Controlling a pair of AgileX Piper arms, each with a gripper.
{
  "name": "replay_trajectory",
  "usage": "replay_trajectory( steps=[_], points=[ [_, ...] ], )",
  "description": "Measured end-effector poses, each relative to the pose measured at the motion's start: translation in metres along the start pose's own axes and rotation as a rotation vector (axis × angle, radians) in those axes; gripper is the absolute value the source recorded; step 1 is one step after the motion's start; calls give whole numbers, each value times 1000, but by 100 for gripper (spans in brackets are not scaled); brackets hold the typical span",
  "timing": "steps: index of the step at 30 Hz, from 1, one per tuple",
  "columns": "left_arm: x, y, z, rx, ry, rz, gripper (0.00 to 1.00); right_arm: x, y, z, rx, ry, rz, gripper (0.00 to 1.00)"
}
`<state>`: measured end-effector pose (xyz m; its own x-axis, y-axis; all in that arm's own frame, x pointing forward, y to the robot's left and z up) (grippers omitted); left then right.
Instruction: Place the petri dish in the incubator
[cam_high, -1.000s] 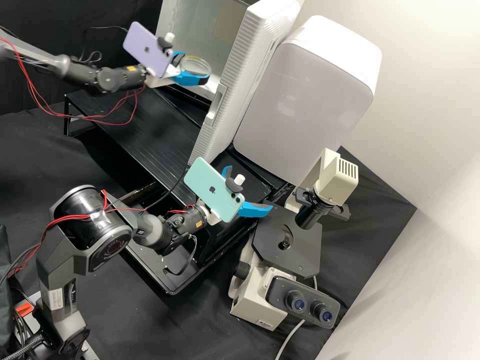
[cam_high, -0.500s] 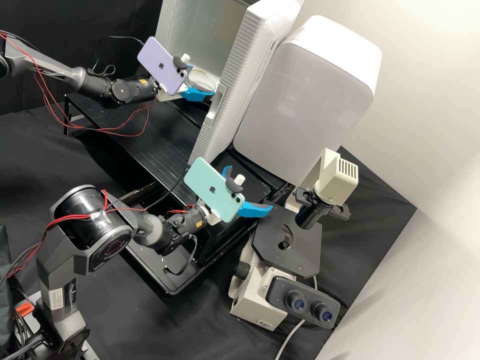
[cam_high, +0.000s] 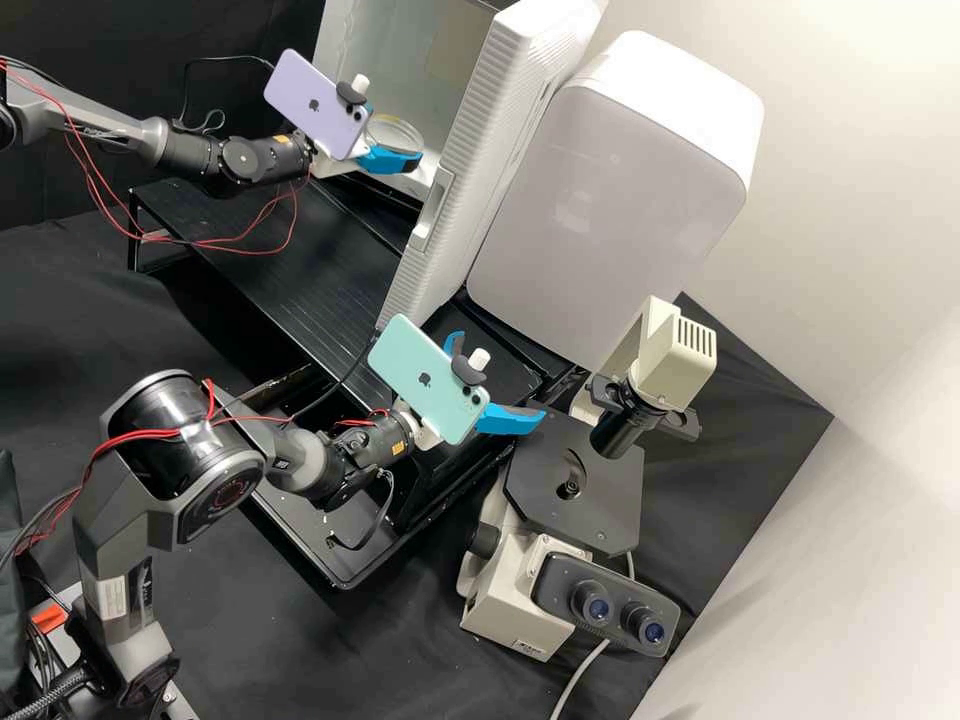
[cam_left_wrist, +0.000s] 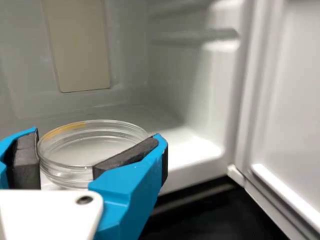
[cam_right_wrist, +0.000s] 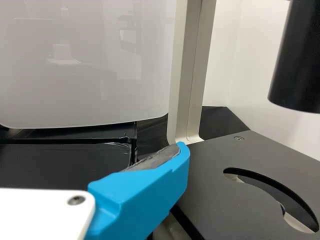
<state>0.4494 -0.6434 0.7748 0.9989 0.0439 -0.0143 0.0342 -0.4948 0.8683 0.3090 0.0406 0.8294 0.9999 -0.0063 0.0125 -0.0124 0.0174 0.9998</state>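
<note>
Left claw (cam_left_wrist: 85, 156) clamped on a clear, round, shallow glass petri dish (cam_left_wrist: 90, 145), dark pads gripping its rim on both sides. The dish is held level at the mouth of the open white incubator (cam_high: 395, 50), over the front edge of the chamber floor; whether it touches the floor can't be told. Behind it the white floor (cam_left_wrist: 185, 145) runs back to the rear wall w/ a beige rectangular panel (cam_left_wrist: 80, 45), and moulded ledges line the side wall above. The ribbed white door (cam_high: 490, 150) stands swung open just beside the claw, its inner edge close by. A black ridged riser (cam_high: 300, 270) on the black-draped bench (cam_high: 90, 300) sits below the arm. Right claw (cam_high: 515, 418) hangs well apart, next to a 2nd white cabinet (cam_high: 620, 200), over the black stage of a cream microscope (cam_high: 570, 490); its jaws are wide open.
</note>
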Motion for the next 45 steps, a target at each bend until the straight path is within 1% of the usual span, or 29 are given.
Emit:
replay_trajectory(
  steps=[2,5,12,14,19,21,23,24,28,32,34,36,37,45],
  points=[
    [4,3,-1,-24,10,3,0,0,0,0,0,0,0,100],
    [13,3,2,-45,19,-6,0,0,0,0,0,0,0,100],
    [31,-11,8,-49,26,-78,0,0,0,0,0,0,0,100],
    [35,-14,9,-37,27,-89,0,0,0,0,0,0,0,100],
    [44,-13,14,-21,34,-99,0,0,0,0,0,0,0,100],
    [47,-10,16,-28,34,-102,0,0,0,0,0,0,0,100],
    [49,-11,17,-38,37,-112,0,0,0,0,0,0,0,100],
    [50,-11,18,-33,36,-111,0,0,0,0,0,0,0,100],
    [55,-13,18,-35,37,-111,0,0,0,0,0,0,0,100],
    [60,-13,17,-20,39,-103,0,0,0,0,0,0,0,100],
    [61,-10,16,-32,42,-97,0,0,0,0,0,0,0,100],
    [64,-11,14,-45,50,-96,0,0,0,0,0,0,0,100],
    [65,-8,13,-50,53,-87,0,0,0,0,0,0,0,100],
    [75,-8,0,-57,94,-72,0,0,0,0,0,0,0,100]
  ],
)
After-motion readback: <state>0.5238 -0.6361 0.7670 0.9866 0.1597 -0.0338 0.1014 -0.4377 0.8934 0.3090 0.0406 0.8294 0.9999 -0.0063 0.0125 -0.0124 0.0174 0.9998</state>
